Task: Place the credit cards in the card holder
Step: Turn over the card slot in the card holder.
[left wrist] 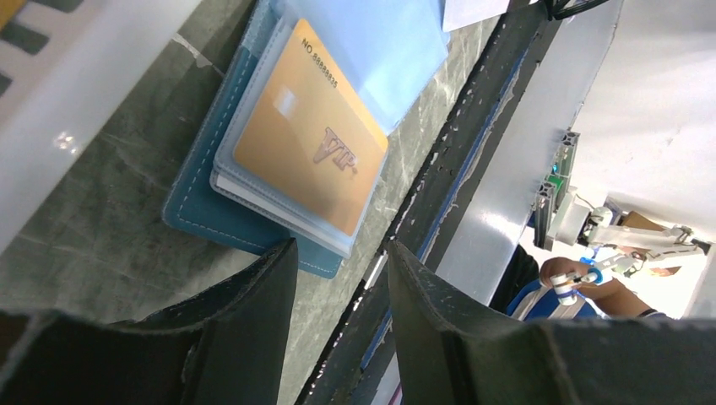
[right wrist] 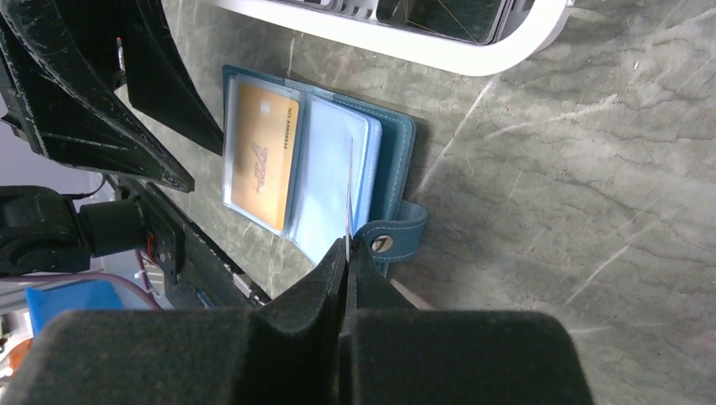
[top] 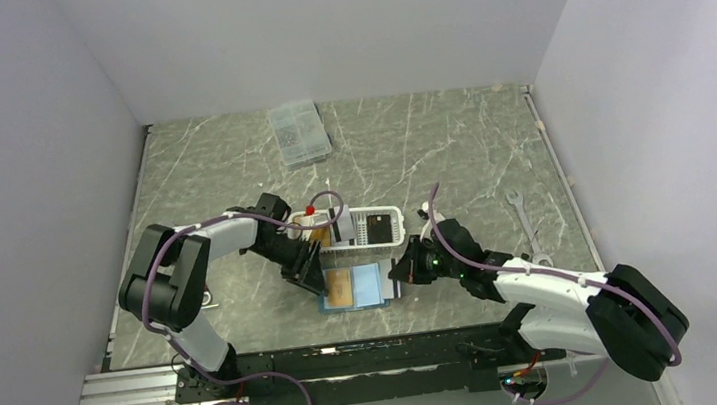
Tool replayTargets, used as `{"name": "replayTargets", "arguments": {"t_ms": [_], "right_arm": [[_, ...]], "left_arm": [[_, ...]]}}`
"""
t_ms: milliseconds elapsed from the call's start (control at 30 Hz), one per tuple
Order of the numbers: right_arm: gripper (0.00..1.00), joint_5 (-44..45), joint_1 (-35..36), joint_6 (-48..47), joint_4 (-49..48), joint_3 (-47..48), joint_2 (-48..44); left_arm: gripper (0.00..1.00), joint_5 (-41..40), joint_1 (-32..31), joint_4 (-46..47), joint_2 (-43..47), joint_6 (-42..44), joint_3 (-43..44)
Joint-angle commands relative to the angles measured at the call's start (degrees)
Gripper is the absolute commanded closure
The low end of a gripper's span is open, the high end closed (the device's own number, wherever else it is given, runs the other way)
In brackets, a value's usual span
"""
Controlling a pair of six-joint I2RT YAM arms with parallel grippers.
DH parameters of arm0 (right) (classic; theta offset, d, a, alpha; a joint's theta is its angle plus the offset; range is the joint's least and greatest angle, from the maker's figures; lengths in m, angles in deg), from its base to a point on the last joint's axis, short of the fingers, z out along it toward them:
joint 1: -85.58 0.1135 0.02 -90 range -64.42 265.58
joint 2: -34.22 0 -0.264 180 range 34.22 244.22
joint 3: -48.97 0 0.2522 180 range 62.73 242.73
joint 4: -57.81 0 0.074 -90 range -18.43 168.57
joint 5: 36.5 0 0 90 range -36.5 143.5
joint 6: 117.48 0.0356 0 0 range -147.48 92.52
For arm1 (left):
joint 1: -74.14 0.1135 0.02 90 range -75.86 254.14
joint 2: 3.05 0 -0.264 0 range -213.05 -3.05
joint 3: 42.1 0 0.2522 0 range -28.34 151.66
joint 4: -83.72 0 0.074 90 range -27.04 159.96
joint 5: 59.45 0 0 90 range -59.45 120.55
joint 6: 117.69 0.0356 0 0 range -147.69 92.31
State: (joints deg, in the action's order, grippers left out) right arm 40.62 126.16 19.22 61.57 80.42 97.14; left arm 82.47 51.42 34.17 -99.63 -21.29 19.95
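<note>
Your left jaws stand apart with nothing between them, their dark fingers point(left wrist: 245, 337) poised at one edge of the card holder point(left wrist: 198, 202). It lies just beyond their tips, opened flat on the surface point(left wrist: 93, 253) with its teal cover down. The yellow-gold VIP card point(left wrist: 308, 139) sits inside a clear sleeve on the page nearest those tips, and a pale blue leaf point(left wrist: 388, 51) lifts away beyond it. Your right jaws are pressed together on a thin pale sheet point(right wrist: 349, 186). It runs straight out from their tips, edge-on to the wrist camera, over the far half of the holder; you cannot tell whether it is a card or a sleeve leaf. The holder's snap tab point(right wrist: 382, 243) sits just beside the right tips. The white slatted basket point(right wrist: 473, 55) lies just past the holder, ahead of both sets of jaws. From above, the holder lies between the two sets of jaws. A clear compartment box point(top: 299, 131) rests well beyond them, and a wrench point(top: 522, 217) lies off to the right of the right jaws.
</note>
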Motion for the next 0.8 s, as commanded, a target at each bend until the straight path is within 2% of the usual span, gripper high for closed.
{"name": "replayTargets", "arguments": {"t_ms": [0,133,267,433,767], "right_arm": [[1.0,1.19,0.23,0.89,-2.24,-1.26,-2.06],[1.0,2.17,0.2,1.25,-1.07,-1.43,-4.1],[1.0,2.45,-0.05,1.75,-1.57,-1.78,-6.86],[1.0,0.99,-0.23,2.45,-4.65,-1.72,-5.04],[1.0,1.84,-0.21,2.49,-5.85,-2.82,-3.62]], "left_arm": [[0.52,3.66,-0.39,0.81,1.01,1.01,1.43],[0.53,3.91,-0.48,0.74,2.11,1.01,1.85],[0.6,3.02,-0.63,1.58,3.31,0.68,1.47],[0.69,1.34,-0.83,1.66,2.59,0.6,1.74],[0.73,-0.11,-1.18,1.49,2.2,0.76,2.22]]}}
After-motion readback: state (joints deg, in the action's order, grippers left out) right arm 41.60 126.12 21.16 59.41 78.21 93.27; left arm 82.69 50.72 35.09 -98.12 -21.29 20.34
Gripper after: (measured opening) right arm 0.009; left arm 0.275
